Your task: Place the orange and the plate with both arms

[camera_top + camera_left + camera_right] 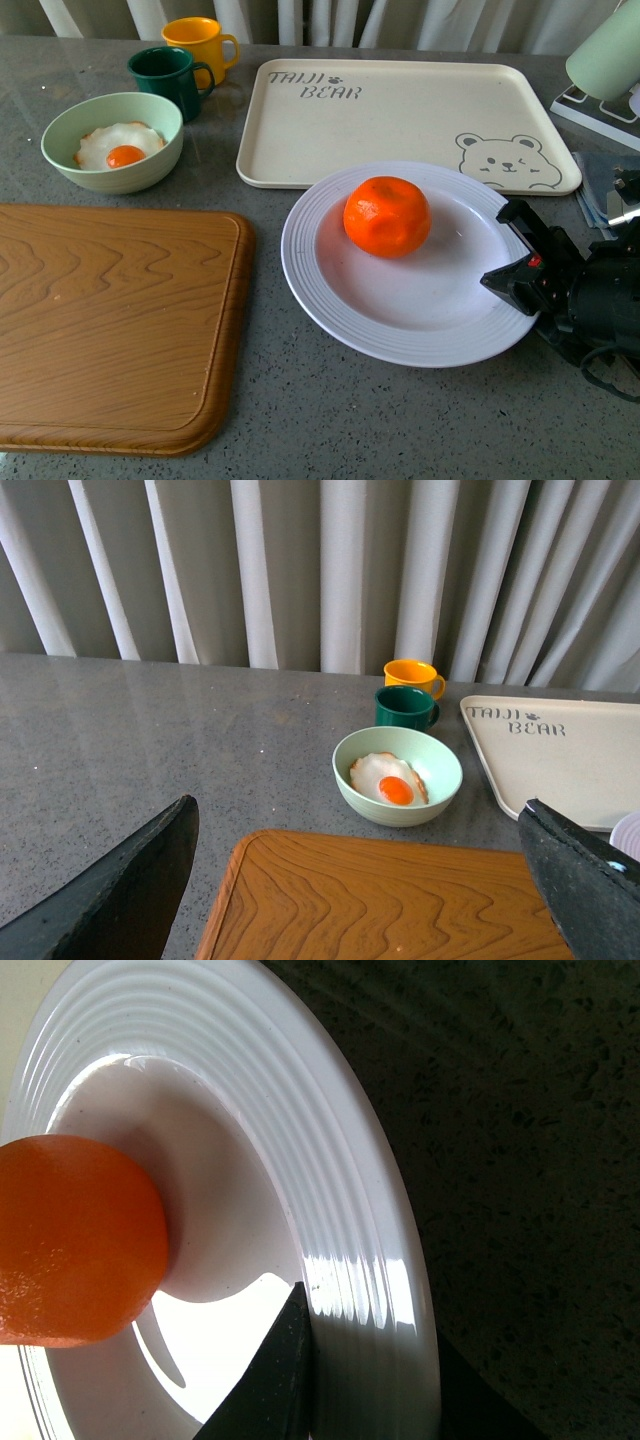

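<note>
The orange (387, 215) sits in the white ribbed plate (330, 300), left of its middle, on the grey table in front of the bear tray. My right gripper (510, 262) is shut on the plate's right rim. In the right wrist view the rim (350, 1220) runs between the jaws, one finger (270, 1380) inside the plate, and the orange (75, 1240) lies beyond. My left gripper (360, 880) is open and empty above the wooden board; it is not in the front view. A sliver of the plate (630, 835) shows by its one finger.
A wooden cutting board (110, 320) lies at the front left. A pale green bowl (112, 142) with a fried egg, a green mug (170, 78) and a yellow mug (200, 42) stand at the back left. The cream bear tray (400, 120) lies behind the plate.
</note>
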Robot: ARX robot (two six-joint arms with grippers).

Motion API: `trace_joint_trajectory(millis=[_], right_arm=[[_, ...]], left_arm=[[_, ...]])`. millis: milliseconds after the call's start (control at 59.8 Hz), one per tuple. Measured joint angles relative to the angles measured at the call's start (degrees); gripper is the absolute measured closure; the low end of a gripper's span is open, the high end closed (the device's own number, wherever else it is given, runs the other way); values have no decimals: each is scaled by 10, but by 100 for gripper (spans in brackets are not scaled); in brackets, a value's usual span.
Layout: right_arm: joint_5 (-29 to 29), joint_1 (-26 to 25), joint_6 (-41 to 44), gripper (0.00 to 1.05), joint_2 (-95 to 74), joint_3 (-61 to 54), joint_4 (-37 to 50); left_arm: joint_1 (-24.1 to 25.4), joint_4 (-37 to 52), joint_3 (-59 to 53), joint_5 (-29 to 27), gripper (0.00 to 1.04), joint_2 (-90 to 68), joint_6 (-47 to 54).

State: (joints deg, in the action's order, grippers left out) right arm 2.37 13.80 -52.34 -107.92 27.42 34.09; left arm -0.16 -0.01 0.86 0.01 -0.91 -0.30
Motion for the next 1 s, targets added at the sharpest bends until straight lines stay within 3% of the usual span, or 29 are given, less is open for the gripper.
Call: trace_joint_trajectory(millis=[234,535,1003], right_arm=[[11,-3,-4,91,19,-15,7],[48,-12,-24,101,69,-34,22],[57,-9,-25,101,97,-57,59]], left_arm=[[0,0,0,0,9,0,0],[0,0,0,0,9,0,0],[0,0,0,0,9,0,0]])
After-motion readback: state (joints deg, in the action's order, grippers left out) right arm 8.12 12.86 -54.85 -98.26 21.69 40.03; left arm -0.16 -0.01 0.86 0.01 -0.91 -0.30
